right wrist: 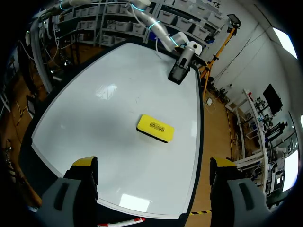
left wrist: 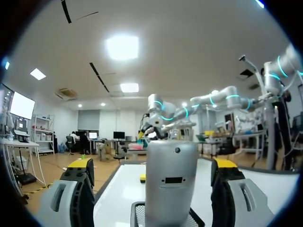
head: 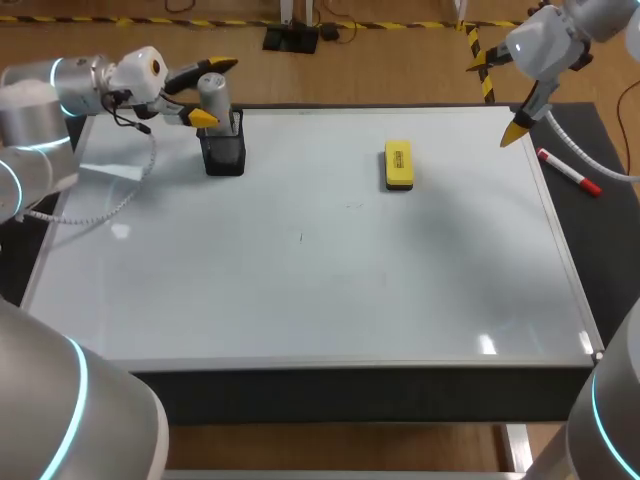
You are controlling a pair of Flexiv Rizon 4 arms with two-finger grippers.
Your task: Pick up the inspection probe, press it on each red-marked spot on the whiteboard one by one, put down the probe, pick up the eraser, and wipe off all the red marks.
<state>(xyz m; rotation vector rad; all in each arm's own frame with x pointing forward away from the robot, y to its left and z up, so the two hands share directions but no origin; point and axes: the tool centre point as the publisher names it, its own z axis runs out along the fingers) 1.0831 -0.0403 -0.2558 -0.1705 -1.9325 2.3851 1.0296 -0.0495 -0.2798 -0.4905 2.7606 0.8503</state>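
The inspection probe, a grey cylinder, stands upright in a black mesh holder at the whiteboard's far left. My left gripper sits level around the probe's top, open, and its fingers leave a gap on both sides. The yellow eraser lies flat on the board's far middle. My right gripper hangs open and empty above the board's far right corner, with the eraser ahead of it. I see no red marks on the board, only two faint dark specks near its middle.
A red marker pen lies on the black mat just off the board's right edge. The board's raised frame runs along its sides.
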